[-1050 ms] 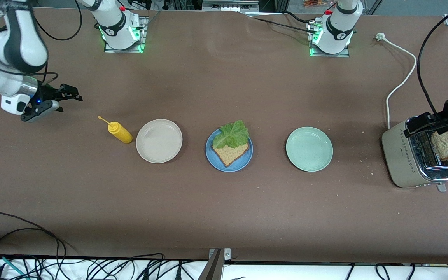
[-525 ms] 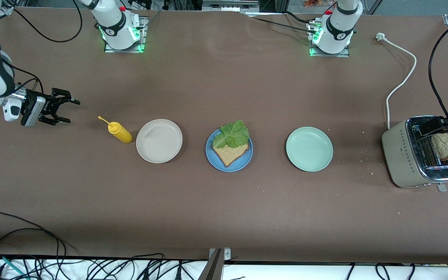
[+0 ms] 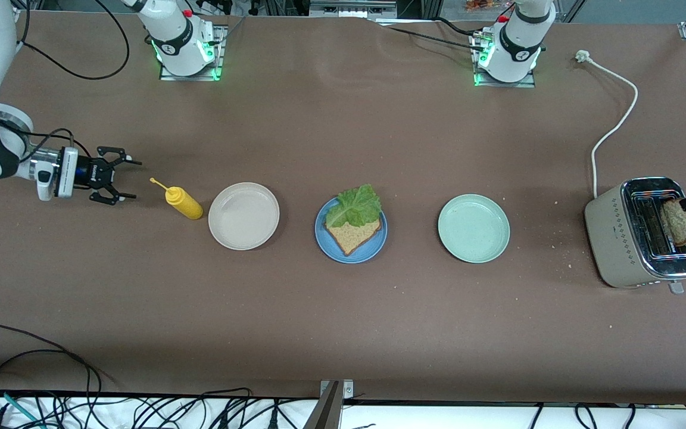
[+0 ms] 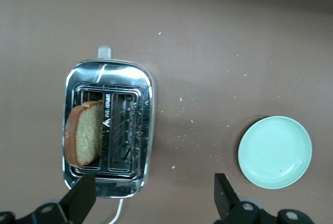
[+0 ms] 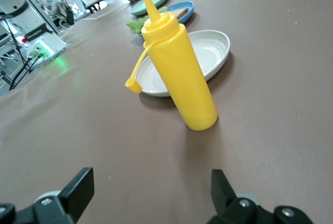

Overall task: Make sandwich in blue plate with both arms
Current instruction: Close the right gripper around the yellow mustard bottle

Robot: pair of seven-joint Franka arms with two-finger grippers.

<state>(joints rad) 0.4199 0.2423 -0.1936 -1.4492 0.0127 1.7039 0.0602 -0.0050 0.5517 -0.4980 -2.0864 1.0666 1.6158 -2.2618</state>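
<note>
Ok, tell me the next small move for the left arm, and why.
Probably lower the left gripper onto the bread slice standing in the toaster and close on it. The gripper hangs open over the toaster, while the blue plate holds only one slice with lettuce, so a top slice is missing.

My right pincer (image 3: pixel 121 182) is low, pointing to three o'clock, fingers spread wide. My left pincer (image 4: pixel 153 199) faces straight down, fingers apart.

three plates (image 3: pixel 243 215), two bread slices (image 3: pixel 352 236), one toaster (image 3: pixel 623 238).
</note>
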